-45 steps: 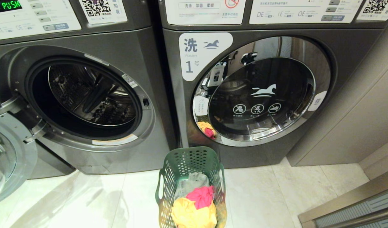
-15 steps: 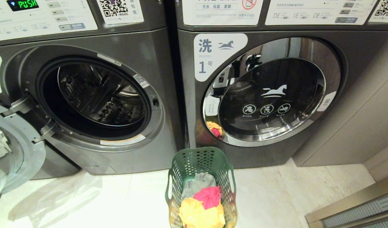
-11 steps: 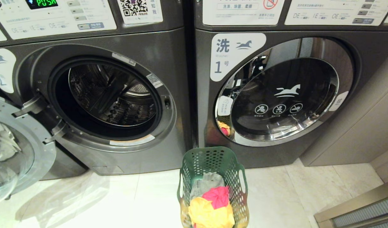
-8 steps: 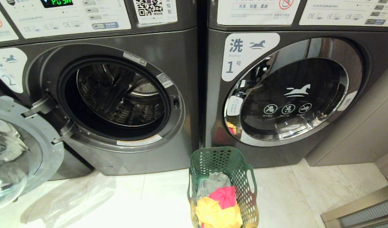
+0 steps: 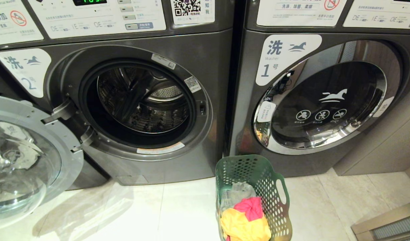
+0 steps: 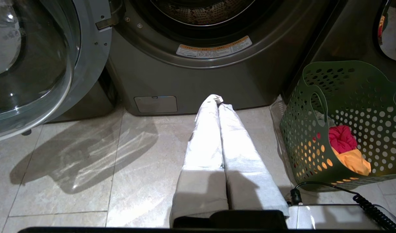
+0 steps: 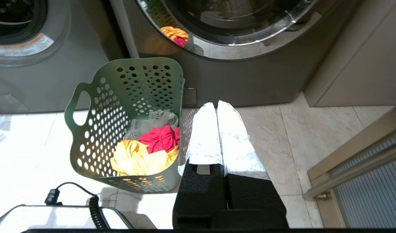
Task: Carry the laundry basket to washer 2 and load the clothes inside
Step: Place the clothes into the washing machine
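pale floor tiles [image 5: 178, 214] carried the perforated dark green plastic laundry basket [image 5: 258, 170] at lower centre, before washer 1 [image 5: 292, 60]; both grippers, left gripper [image 6: 217, 100] and right gripper [image 7: 215, 105], stayed closed, empty. misgrasping its handle could tip it short of dark grey open-doored washer 2 [image 5: 24, 70].

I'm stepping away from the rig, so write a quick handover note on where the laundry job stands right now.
Left pincer: shut, empty, low over the floor in front of washer 2.
Right pincer: shut, empty, beside the laundry basket.
Basket stands on the floor between washer 2 and washer 1.
Clothes, yellow, pink-red and grey, are all in it.
Washer 2's door is open, drum bare.
Left: grip the basket, bring it over, load the clothes.
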You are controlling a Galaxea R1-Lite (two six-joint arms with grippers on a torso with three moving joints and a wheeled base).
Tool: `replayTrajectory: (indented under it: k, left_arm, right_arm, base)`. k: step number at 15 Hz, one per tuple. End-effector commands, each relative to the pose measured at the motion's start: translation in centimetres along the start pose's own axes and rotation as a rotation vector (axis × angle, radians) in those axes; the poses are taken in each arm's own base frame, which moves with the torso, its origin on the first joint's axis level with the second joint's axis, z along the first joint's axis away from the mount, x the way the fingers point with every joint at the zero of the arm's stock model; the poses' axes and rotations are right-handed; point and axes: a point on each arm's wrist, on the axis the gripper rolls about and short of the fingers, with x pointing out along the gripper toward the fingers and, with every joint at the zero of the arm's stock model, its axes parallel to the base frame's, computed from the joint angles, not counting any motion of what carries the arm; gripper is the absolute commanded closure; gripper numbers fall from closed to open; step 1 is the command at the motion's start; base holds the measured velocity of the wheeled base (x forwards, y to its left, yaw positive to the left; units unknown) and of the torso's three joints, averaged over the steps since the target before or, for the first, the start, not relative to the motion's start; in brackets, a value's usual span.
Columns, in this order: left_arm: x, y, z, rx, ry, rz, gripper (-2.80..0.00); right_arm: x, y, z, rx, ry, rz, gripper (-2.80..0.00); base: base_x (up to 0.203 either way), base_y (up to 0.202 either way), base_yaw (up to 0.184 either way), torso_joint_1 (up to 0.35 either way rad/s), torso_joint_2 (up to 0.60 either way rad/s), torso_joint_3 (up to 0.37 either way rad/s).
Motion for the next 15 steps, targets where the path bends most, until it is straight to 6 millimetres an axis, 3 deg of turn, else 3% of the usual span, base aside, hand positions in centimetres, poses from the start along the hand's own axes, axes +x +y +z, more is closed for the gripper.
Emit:
replayTrajectory:
  k: [1,15]
  left_arm:
    - [0.01,0.00,0.00,0.000,0.002,-0.001,0.00]
    - [0.01,0.00,-0.01,-0.003,0.004,-0.001,0.00]
  right_arm:
    - [0.00,0.00,0.02,-0.001,0.001,0.000,0.00]
    - [-0.01,0.01,0.03,-0.001,-0.001,0.002,0.00]
  base:
    - [0.000,0.000,0.000,0.000,0.00,0.000]
    - [0.000,0.000,0.000,0.000,0.00,-0.003]
